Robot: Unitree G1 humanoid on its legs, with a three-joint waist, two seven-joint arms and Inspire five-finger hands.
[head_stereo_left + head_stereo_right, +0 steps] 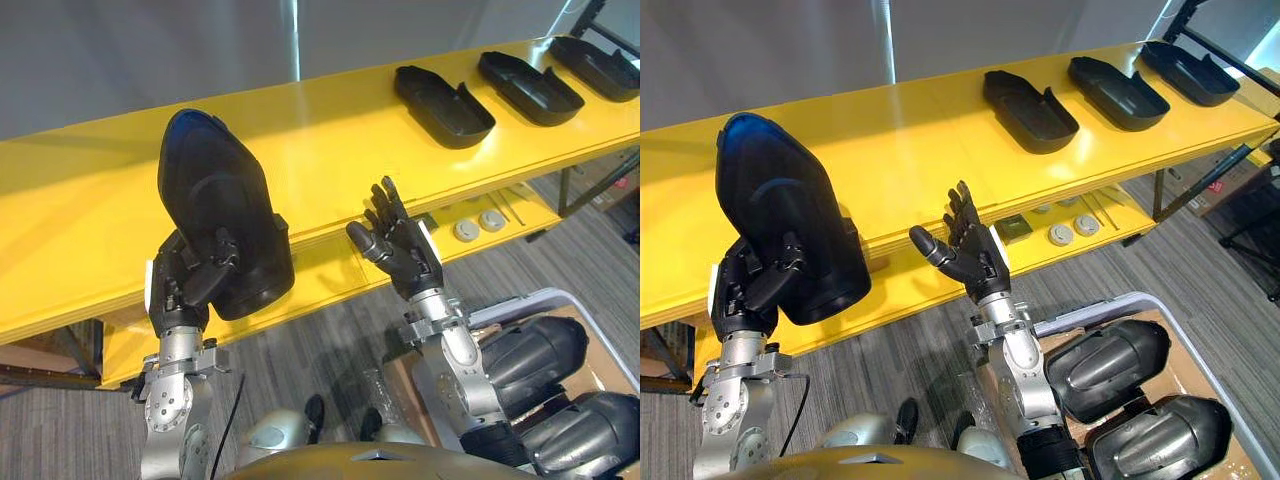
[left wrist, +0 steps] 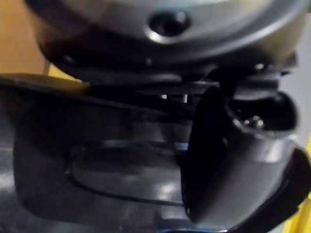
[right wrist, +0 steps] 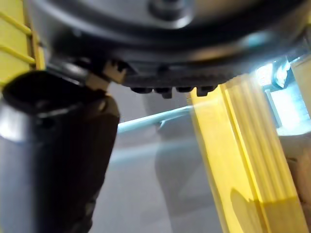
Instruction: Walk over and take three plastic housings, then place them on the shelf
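Note:
A black plastic housing [image 1: 222, 205] stands upright in my left hand [image 1: 185, 280], whose fingers and thumb are curled round its lower end; it is held above the front edge of the yellow shelf [image 1: 90, 210]. The left wrist view shows the housing [image 2: 97, 160] close up, with the thumb [image 2: 238, 170] pressed on it. My right hand [image 1: 400, 245] is open and empty, fingers straight up, in front of the shelf's edge. Three more housings [image 1: 442, 105] [image 1: 528, 87] [image 1: 596, 66] lie hollow side up in a row at the shelf's far right.
A grey bin [image 1: 1140, 375] at the lower right holds several more black housings. A lower yellow shelf level [image 1: 500, 215] carries small round parts [image 1: 467, 230]. Grey carpet lies below. The middle of the top shelf is bare.

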